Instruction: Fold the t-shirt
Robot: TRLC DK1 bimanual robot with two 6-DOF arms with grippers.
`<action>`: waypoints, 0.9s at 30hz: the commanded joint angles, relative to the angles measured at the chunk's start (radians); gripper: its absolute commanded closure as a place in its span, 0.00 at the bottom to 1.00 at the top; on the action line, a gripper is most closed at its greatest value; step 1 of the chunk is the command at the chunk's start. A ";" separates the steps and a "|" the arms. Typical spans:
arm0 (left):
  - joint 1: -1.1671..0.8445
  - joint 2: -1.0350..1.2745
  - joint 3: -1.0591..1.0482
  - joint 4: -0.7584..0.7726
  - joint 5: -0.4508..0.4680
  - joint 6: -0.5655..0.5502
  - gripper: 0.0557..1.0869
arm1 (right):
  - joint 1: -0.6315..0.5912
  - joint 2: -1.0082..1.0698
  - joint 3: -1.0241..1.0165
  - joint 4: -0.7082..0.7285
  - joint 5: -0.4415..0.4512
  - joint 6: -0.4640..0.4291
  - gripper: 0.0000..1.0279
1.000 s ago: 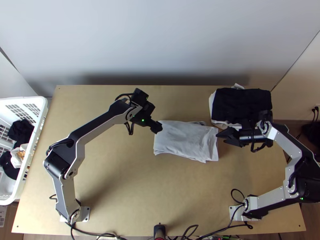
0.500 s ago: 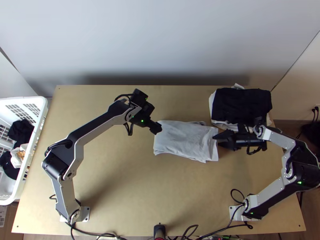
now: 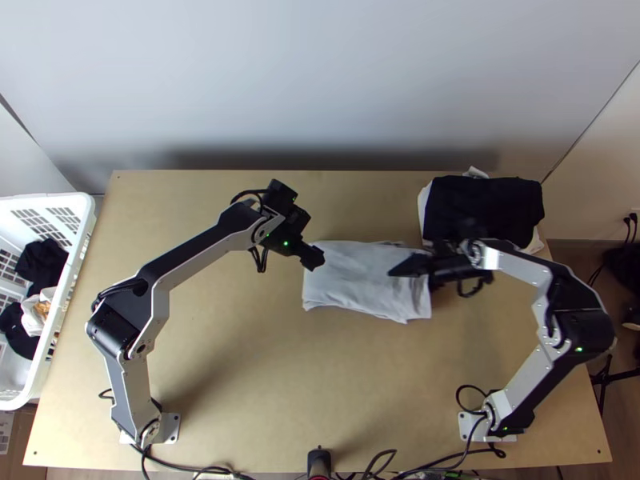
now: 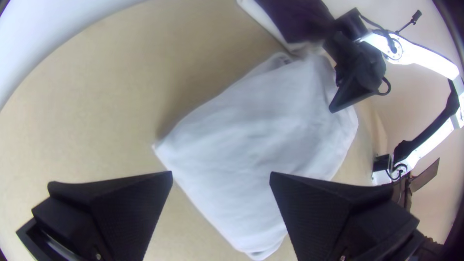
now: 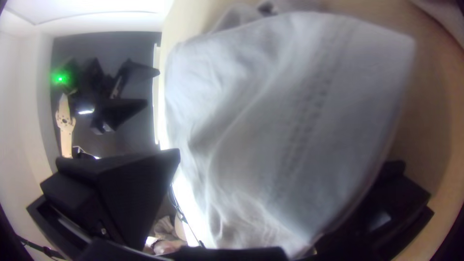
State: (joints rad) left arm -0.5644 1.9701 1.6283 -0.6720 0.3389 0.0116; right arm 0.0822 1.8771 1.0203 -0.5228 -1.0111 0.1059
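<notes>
The jaws of the right gripper [image 3: 402, 273] stood apart, with the end of the pale t-shirt [image 3: 352, 282] between them: the upper finger [image 5: 121, 193] lay over the cloth and the lower finger [image 5: 389, 210] ran under it. No pinch showed. That spread probably served to take the whole folded end at once, so that the layers would travel together. How many layers sat between the fingers was hard to tell, since the lower one was mostly covered.

The jaws of the left gripper [image 4: 221, 174] were also apart, holding nothing, over the t-shirt's other end near its far corner. It was likely parked there in readiness to steady or square that end.

The t-shirt lay folded into a flat, roughly rectangular packet, mid-table and a little toward the right arm. Its long axis ran from left to right, the right end slanting slightly toward the near edge. A stitched band [image 5: 311, 111] crossed the right end.

Beyond, at the far right of the wooden table [image 3: 240, 360], a folded black garment [image 3: 480, 210] rested on white cloth [image 3: 425, 212], perhaps the finished pile; a white laundry basket [image 3: 66, 296] stood at the left.
</notes>
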 commanded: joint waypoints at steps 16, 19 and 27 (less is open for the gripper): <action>0.052 -0.045 -0.041 0.000 -0.001 -0.001 0.05 | 0.286 -0.205 0.146 0.060 0.486 -0.057 0.97; 0.055 -0.054 -0.041 0.000 -0.001 -0.004 0.05 | 0.320 -0.283 0.167 0.063 0.643 -0.114 0.97; 0.057 -0.103 -0.061 0.029 -0.003 -0.068 0.05 | 0.312 -0.371 0.233 0.129 0.856 -0.172 0.97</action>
State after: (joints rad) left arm -0.5137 1.9060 1.5883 -0.6708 0.3367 -0.0135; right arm 0.4004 1.5860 1.1954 -0.4389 -0.3264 -0.0200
